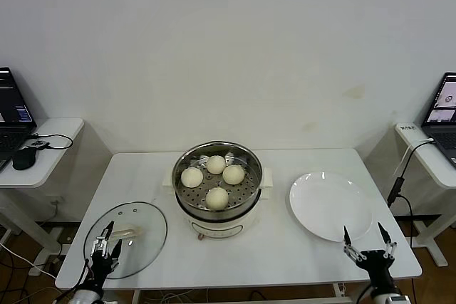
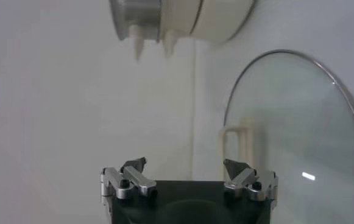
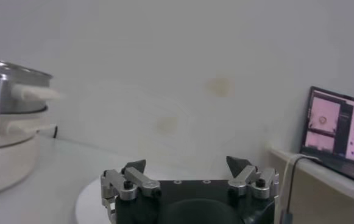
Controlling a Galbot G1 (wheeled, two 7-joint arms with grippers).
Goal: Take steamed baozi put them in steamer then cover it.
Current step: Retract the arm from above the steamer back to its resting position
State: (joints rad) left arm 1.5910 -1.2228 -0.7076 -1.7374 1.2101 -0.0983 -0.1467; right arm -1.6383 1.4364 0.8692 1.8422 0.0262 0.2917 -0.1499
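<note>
No legible text, labels or numbers anywhere.

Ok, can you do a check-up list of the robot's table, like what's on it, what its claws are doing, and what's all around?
Surface: white table, looks clean.
Job's things: four steamed baozi on the perforated tray inside the steamer; the cover lies flat on the table to the robot's left, not on the steamer.
Clutter: white plate, nothing on it.
Grippers: left claw open above the cover, holding nothing; right claw open at the plate's near edge, holding nothing.
Cables: a cable hangs from the right side desk; another runs by the mouse on the left desk.
Surroundings: plain white wall, laptop on each side desk.
</note>
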